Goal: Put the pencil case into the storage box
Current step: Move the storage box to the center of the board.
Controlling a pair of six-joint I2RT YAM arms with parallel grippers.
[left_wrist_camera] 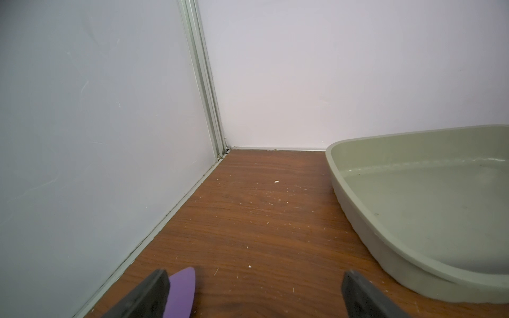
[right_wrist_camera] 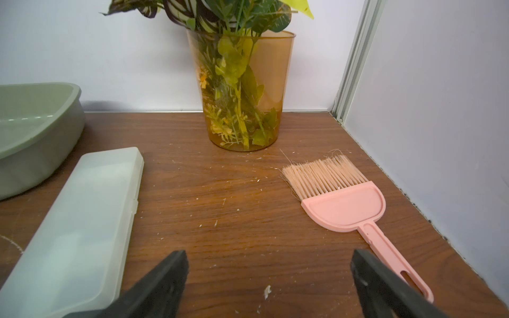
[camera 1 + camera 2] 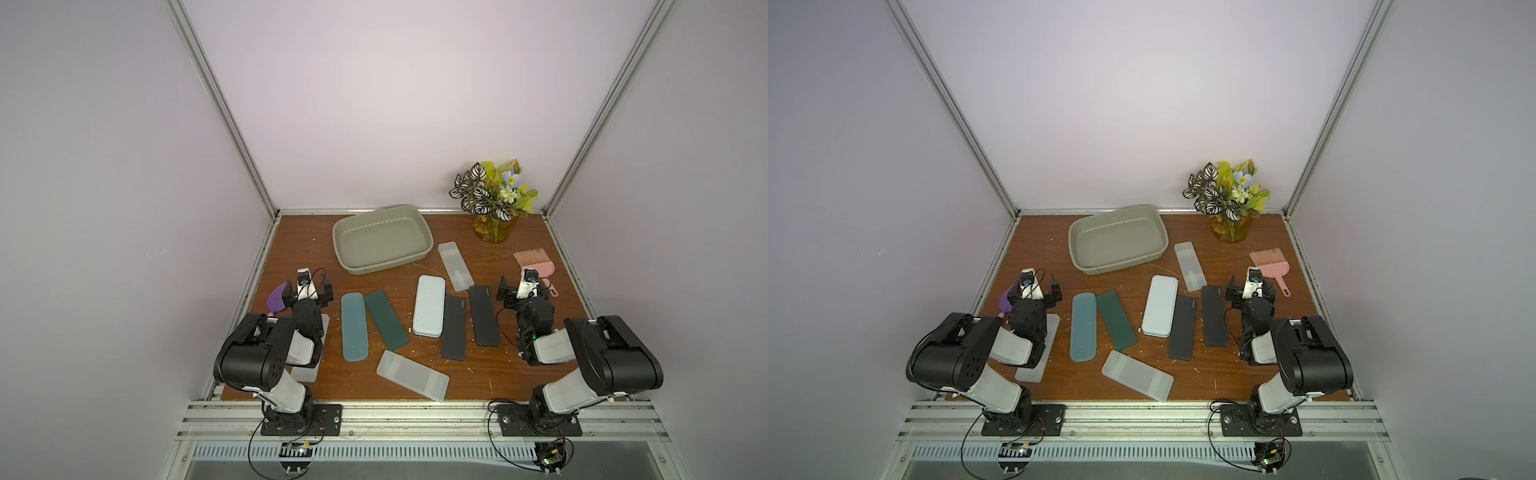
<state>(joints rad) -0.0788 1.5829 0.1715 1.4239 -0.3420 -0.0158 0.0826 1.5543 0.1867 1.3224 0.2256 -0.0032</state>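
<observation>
So, nothing is done yet: the storage box is sitting empty at the far middle of the counter, the pencil cases are lying outside it, and my left tool and right tool are hanging wide, empty.

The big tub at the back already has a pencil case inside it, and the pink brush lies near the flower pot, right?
Not quite. The storage box is empty: both top views show its bare floor with nothing in it. The rest is right: the pink brush does lie near the flower pot.
</observation>
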